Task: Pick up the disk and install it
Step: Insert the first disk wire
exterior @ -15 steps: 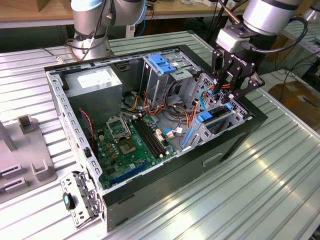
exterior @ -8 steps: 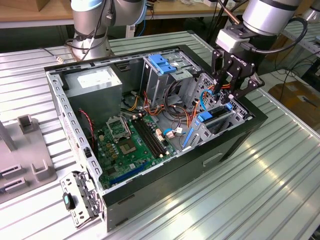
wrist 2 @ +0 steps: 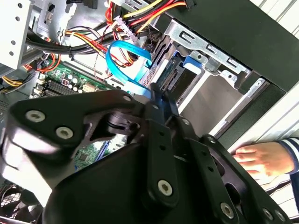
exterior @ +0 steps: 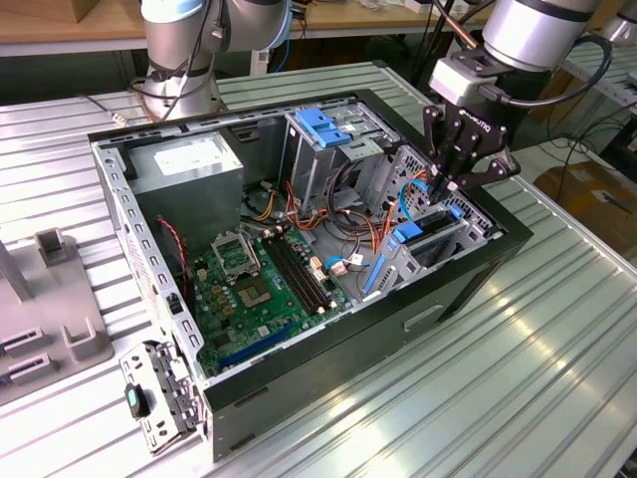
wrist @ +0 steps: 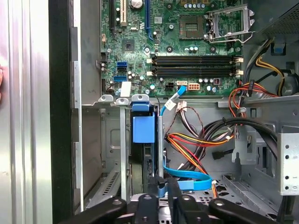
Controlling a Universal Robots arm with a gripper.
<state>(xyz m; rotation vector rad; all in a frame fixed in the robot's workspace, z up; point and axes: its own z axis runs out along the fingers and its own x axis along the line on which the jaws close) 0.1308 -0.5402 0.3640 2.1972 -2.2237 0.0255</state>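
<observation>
The disk (wrist: 143, 125) stands on edge in the drive bay at the exterior view's right end of the computer case (exterior: 328, 360). The gripper (exterior: 450, 185) seems pinched shut on its top edge. The disk is likely rigid, weighty and shock-sensitive, so the blue frame's sides are the safest hold.

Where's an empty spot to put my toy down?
The table is bare on the exterior view's right of the case, though a hand rests by that wall. Inside it is crowded: cables, motherboard, and the pincer at the drive bay.
</observation>
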